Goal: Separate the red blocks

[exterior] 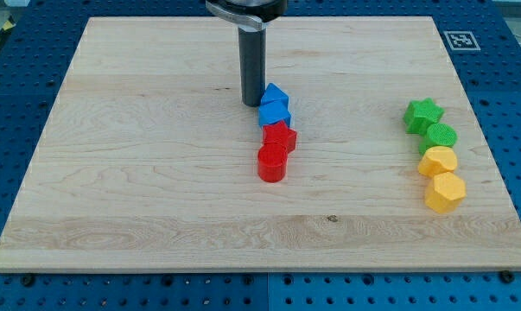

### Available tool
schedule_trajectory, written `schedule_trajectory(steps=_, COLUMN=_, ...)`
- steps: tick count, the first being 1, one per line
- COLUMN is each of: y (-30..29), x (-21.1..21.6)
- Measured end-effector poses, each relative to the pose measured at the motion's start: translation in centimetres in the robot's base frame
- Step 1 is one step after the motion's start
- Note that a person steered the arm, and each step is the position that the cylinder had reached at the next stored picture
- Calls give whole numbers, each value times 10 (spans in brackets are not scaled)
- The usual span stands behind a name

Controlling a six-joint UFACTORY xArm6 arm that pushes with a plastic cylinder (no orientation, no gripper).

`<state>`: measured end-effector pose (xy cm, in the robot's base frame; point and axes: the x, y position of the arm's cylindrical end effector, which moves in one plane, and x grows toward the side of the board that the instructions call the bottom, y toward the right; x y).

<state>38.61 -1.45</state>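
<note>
A red star block [280,137] and a red cylinder block [271,162] sit touching each other near the board's middle, the cylinder just below the star. Two blue blocks sit directly above them: one blue block [275,93] and a blue cube-like block [275,111], which touches the red star. My tip [252,104] is at the end of the dark rod, just left of the blue blocks and above-left of the red star.
At the view's right stands a column of blocks: a green star [422,115], a green cylinder [441,136], a yellow heart [438,161] and a yellow hexagon [445,192]. The wooden board [139,173] lies on a blue perforated table.
</note>
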Motion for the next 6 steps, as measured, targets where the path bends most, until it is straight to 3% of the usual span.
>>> schedule_trajectory(steps=1, y=-9, x=-22)
schedule_trajectory(steps=2, y=32, x=-35)
schedule_trajectory(steps=3, y=75, x=-21)
schedule_trajectory(steps=5, y=98, x=86)
schedule_trajectory(steps=6, y=60, x=110)
